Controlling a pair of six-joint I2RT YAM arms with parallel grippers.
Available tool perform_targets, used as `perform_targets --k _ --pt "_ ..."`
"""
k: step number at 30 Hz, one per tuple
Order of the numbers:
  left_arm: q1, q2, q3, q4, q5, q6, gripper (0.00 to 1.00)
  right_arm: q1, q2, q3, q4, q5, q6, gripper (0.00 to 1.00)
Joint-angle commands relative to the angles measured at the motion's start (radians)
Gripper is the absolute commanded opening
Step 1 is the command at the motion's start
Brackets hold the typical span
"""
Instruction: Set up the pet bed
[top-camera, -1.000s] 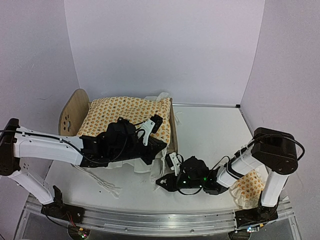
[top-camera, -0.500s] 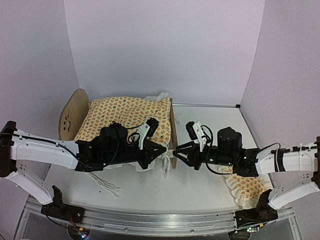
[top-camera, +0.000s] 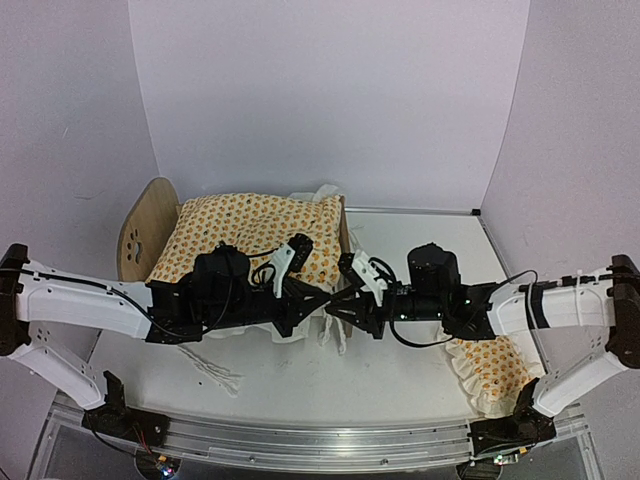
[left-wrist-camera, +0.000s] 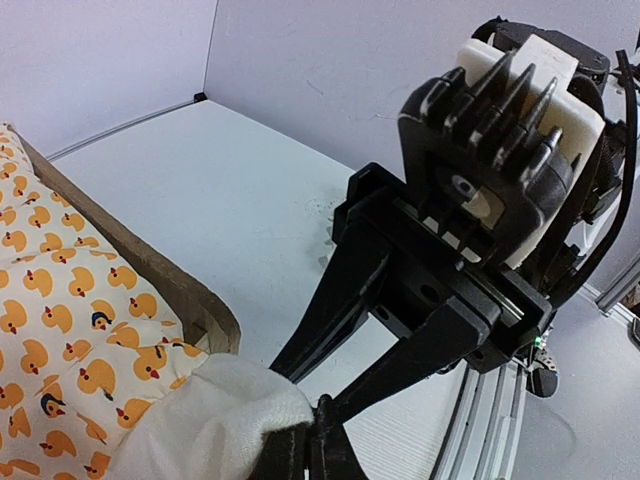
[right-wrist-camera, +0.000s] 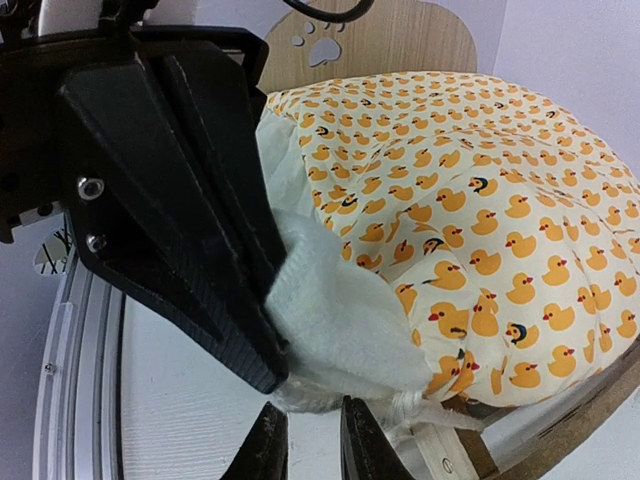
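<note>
The pet bed stands at the back left, its light-wood end board (top-camera: 145, 235) (right-wrist-camera: 390, 40) showing a paw cutout. A duck-print quilt (top-camera: 250, 235) (right-wrist-camera: 500, 200) (left-wrist-camera: 70, 330) covers it and hides the mattress. My left gripper (top-camera: 322, 298) (left-wrist-camera: 308, 420) is shut on the quilt's white corner (left-wrist-camera: 220, 410) beside the bed's near right end. My right gripper (top-camera: 337, 306) (right-wrist-camera: 312, 430) faces it tip to tip. Its jaws stand a narrow gap apart, with the white fabric edge (right-wrist-camera: 340, 340) just above the tips and bare table showing between them.
A small duck-print ruffled pillow (top-camera: 497, 378) lies at the front right, partly under the right arm. White frayed strings (top-camera: 215, 372) trail on the table in front of the bed. A metal rail (top-camera: 320, 445) runs along the near edge.
My right arm has swung from the front middle up to the bed's corner, meeting the left gripper. The left gripper has hardly moved, still holding the quilt corner.
</note>
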Motion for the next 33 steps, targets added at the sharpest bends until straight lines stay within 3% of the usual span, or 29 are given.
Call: perform_targets --k 1,7,15,16,17,20,21,25,29,30,33 --pt "-0.003 -0.045 0.009 0.080 0.018 -0.005 0.00 0.004 0.026 0.073 0.018 -0.015 -0.060 0.20" --pt "-0.003 -0.040 0.008 0.079 0.020 -0.005 0.00 0.005 0.036 0.095 0.000 -0.012 -0.060 0.03" --pt "-0.003 -0.036 0.014 0.059 -0.057 -0.014 0.00 0.003 -0.003 0.062 -0.054 0.009 0.018 0.00" --pt "-0.002 -0.039 0.020 0.038 -0.076 -0.027 0.03 0.005 -0.004 0.067 -0.065 0.037 0.053 0.00" --pt "-0.001 -0.044 0.025 0.014 -0.092 -0.039 0.12 0.005 -0.003 0.073 -0.079 0.065 0.096 0.00" --pt "-0.001 -0.077 0.016 -0.034 -0.087 -0.082 0.42 0.003 0.026 0.138 -0.189 0.110 0.283 0.00" --pt "-0.002 -0.095 0.003 -0.040 -0.065 -0.101 0.56 0.004 0.044 0.168 -0.240 0.090 0.347 0.00" --pt "-0.003 -0.181 -0.054 -0.072 0.038 -0.179 0.63 0.004 0.042 0.229 -0.406 0.074 0.533 0.00" --pt "-0.046 -0.209 -0.104 -0.073 0.101 -0.271 0.63 0.004 0.010 0.229 -0.487 0.100 0.653 0.00" --pt "-0.089 -0.205 -0.107 -0.072 0.068 -0.265 0.62 0.004 0.010 0.233 -0.494 0.096 0.675 0.00" --pt "-0.285 -0.195 -0.138 -0.008 -0.219 -0.207 0.60 0.006 0.014 0.243 -0.499 0.084 0.722 0.00"
